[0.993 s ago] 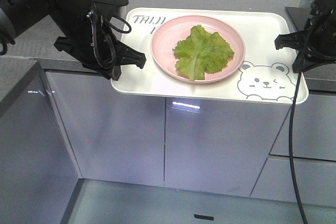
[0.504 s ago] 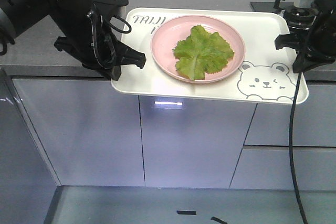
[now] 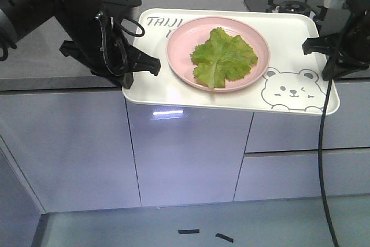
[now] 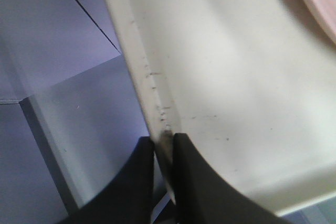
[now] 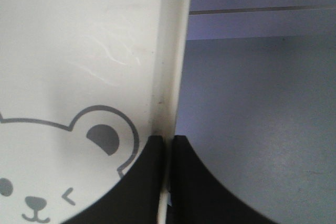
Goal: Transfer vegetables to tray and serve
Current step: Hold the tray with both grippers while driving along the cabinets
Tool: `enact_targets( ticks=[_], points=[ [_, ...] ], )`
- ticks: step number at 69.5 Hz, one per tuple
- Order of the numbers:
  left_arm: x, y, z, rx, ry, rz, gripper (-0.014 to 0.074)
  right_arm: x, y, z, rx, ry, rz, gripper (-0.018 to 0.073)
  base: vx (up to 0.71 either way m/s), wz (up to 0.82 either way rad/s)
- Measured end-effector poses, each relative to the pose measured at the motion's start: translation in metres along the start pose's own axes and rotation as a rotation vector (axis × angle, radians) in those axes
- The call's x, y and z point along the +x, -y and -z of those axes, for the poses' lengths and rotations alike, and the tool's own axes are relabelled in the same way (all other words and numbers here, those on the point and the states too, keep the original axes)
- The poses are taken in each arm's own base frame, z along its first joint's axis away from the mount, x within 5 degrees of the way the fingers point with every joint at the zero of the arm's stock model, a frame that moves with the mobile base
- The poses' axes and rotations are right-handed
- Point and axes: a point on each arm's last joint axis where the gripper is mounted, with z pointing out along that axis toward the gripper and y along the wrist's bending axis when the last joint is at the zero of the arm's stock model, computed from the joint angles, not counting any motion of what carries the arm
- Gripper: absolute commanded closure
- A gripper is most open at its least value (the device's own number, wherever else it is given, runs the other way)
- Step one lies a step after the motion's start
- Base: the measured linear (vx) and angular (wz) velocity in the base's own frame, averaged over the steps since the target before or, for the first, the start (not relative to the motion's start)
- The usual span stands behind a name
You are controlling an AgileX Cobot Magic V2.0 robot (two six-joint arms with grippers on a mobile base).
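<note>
The vegetables (image 3: 224, 57), crinkly green lettuce leaves with a pale rib, lie on a round pink plate (image 3: 185, 39). The plate sits on the cream tray (image 3: 289, 33), near its bear face (image 3: 291, 89). The tray hangs level in front of the counter edge, held from both sides. My left gripper (image 3: 151, 63) is shut on the tray's left rim; in the left wrist view its fingers (image 4: 164, 139) pinch the rim of the tray (image 4: 220, 66). My right gripper (image 3: 309, 45) is shut on the right rim, its fingers (image 5: 167, 141) clamping the tray (image 5: 94, 35) beside the bear's ear.
A dark grey counter (image 3: 34, 67) runs behind the tray, with a gas stove (image 3: 289, 5) at the back right. Pale cabinet fronts (image 3: 185, 154) stand below it. A black cable (image 3: 324, 160) hangs from the right arm toward the floor.
The counter and cabinets have slid left in the front view and the stove has come into sight. The tray, plate and both arms keep the same place in frame.
</note>
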Motion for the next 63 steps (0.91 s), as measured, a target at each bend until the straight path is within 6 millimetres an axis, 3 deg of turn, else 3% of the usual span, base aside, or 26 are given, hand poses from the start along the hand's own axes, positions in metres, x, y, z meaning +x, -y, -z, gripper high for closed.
enact_targets(
  ticks=[63],
  points=[
    [0.0000, 0.0000, 0.0000, 0.000, 0.000, 0.000, 0.0602, 0.0000, 0.0001, 0.0000, 0.001, 0.000, 0.000, 0.0565, 0.03, -0.10]
  ],
)
